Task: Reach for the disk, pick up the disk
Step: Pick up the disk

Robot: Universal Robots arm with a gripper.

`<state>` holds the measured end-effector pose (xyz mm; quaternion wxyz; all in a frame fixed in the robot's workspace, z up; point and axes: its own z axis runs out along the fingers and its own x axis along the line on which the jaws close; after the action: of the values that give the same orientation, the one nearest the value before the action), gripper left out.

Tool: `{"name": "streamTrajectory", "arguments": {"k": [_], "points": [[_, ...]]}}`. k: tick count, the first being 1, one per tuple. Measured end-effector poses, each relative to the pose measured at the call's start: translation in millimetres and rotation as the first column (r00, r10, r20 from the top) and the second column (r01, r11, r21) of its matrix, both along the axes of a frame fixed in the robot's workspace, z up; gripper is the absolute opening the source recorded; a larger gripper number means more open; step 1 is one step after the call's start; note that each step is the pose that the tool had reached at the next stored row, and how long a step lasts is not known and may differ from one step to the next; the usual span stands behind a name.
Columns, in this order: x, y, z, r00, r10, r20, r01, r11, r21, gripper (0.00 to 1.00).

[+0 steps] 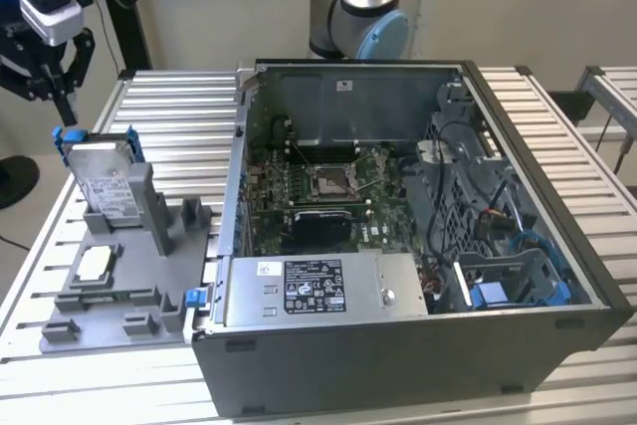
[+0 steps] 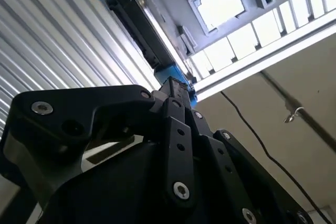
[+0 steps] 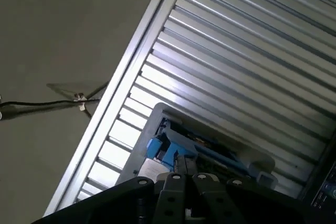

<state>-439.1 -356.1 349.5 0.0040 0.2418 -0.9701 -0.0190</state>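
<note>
The disk (image 1: 102,184) is silver-grey with a white label and blue rails. It stands upright, leaning slightly, in a slot of the grey fixture (image 1: 134,291) at the exterior view's left. My gripper (image 1: 66,106) hangs just above the disk's top blue rail, fingers together and holding nothing. In the second wrist view, the black fingertips (image 2: 173,85) point at the disk's edge (image 2: 137,17). In the first wrist view, the disk's blue rail (image 3: 167,148) lies just beyond my gripper (image 3: 184,167).
A small square silver chip (image 1: 95,264) lies flat in the fixture in front of the disk. An open computer case (image 1: 328,345) stands in the middle of the slatted metal table (image 1: 179,106). The arm's base (image 1: 360,9) rises behind the case.
</note>
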Motion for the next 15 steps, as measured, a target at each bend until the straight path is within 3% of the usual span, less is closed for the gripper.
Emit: {"name": "streamTrajectory", "arguments": {"k": [4, 8, 12, 15], "points": [[-0.1, 0.0, 0.0, 0.9974, 0.072, -0.0001, -0.072, 0.9974, 0.0, 0.0], [-0.2, 0.0, 0.0, 0.9895, 0.145, 0.0, -0.145, 0.9895, 0.0, 0.0], [-0.3, 0.0, 0.0, 0.9762, 0.217, 0.0, -0.217, 0.9762, 0.0, 0.0], [-0.4, 0.0, 0.0, 0.9629, 0.27, -0.0001, -0.27, 0.9629, 0.0, 0.0]]}}
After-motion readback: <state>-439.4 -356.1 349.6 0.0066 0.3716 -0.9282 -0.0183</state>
